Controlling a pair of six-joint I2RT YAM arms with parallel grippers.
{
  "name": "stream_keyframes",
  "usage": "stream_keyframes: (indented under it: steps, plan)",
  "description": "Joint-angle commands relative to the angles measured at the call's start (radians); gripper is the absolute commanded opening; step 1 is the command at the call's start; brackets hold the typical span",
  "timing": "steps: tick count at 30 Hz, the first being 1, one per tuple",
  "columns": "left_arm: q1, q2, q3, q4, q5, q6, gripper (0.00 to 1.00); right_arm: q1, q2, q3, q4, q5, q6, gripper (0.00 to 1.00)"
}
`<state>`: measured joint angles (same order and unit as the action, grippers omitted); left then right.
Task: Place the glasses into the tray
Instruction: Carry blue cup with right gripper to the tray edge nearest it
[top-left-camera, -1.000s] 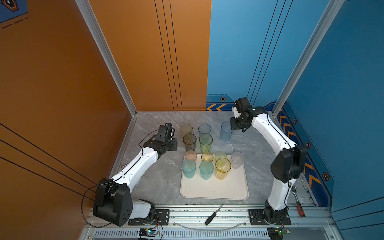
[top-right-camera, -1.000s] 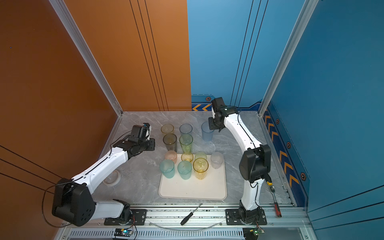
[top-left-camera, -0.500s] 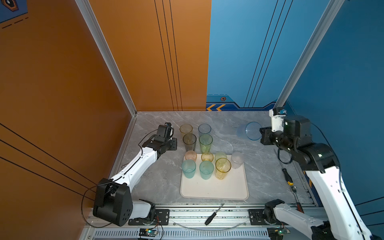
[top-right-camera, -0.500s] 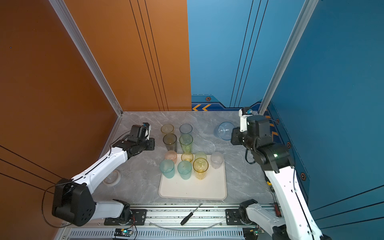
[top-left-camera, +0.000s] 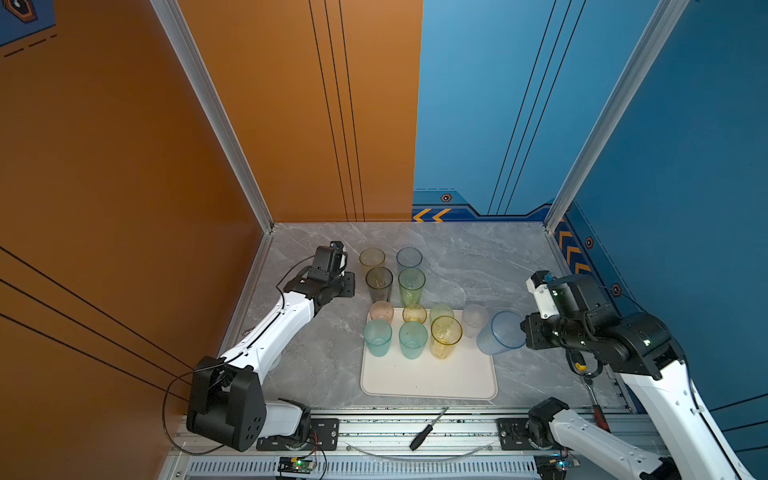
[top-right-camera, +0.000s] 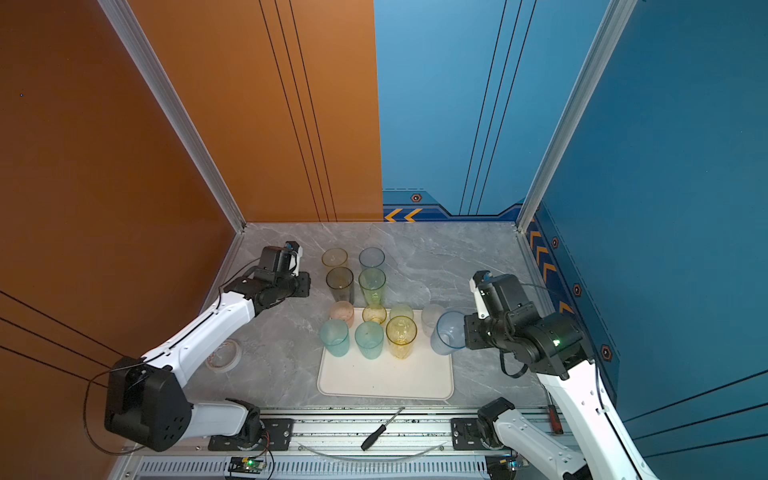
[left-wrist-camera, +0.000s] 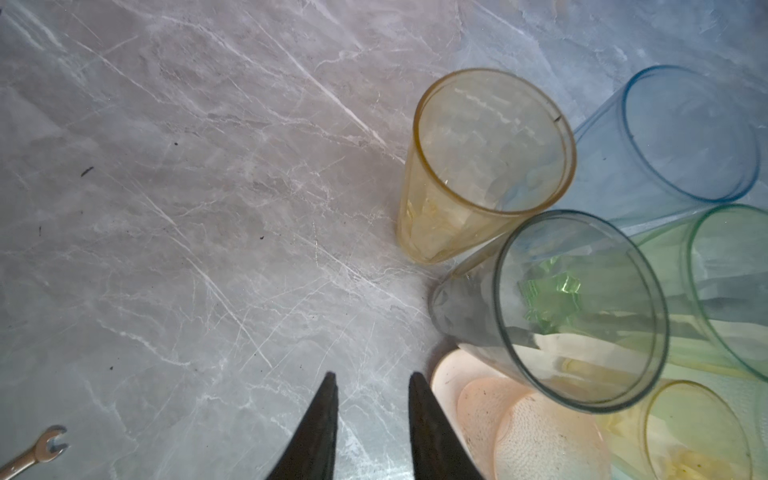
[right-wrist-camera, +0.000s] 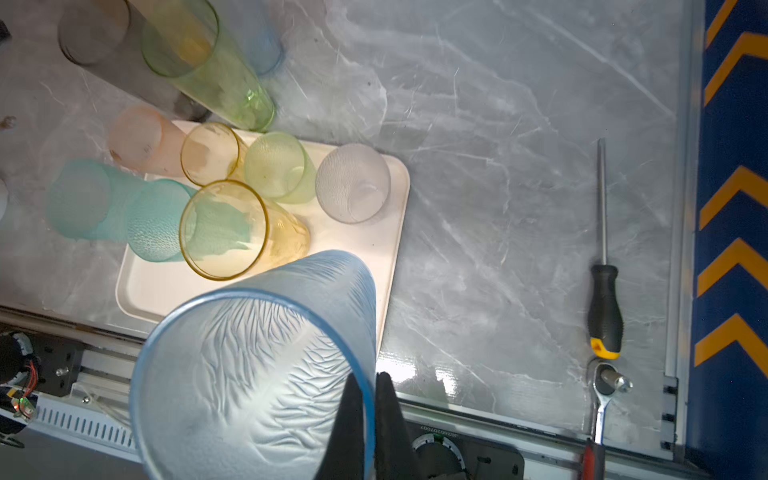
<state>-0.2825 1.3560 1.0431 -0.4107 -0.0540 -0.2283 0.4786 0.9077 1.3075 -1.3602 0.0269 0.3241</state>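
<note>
your right gripper (right-wrist-camera: 368, 376) pinched the rim of the tilted blue tumbler (top-left-camera: 498, 337), base toward the tray's (top-left-camera: 428, 374) right edge; left gripper (left-wrist-camera: 372, 376) parted, empty.

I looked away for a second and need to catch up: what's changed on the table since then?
The right gripper, shut on the blue glass, lifted it from the back of the table and carried it forward, tilted, to the right edge of the tray. The left gripper, open and empty, and the other glasses stayed put.
</note>
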Motion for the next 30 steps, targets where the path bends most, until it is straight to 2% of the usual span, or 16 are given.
stream_keyframes:
  steps: [1, 6, 10, 30]
  plan:
    - [-0.009, 0.005, 0.036, -0.011, 0.013, 0.006, 0.31, 0.054, 0.011, -0.062, 0.042, 0.045, 0.093, 0.00]
    - [-0.021, 0.006, 0.056, -0.026, 0.004, 0.007, 0.31, 0.110, 0.013, -0.174, 0.154, 0.104, 0.155, 0.00]
    - [-0.032, 0.015, 0.076, -0.040, -0.001, 0.010, 0.31, 0.116, 0.032, -0.228, 0.198, 0.147, 0.167, 0.00]
    - [-0.053, 0.038, 0.114, -0.062, -0.017, 0.014, 0.32, 0.071, 0.106, -0.323, 0.318, 0.117, 0.150, 0.00]
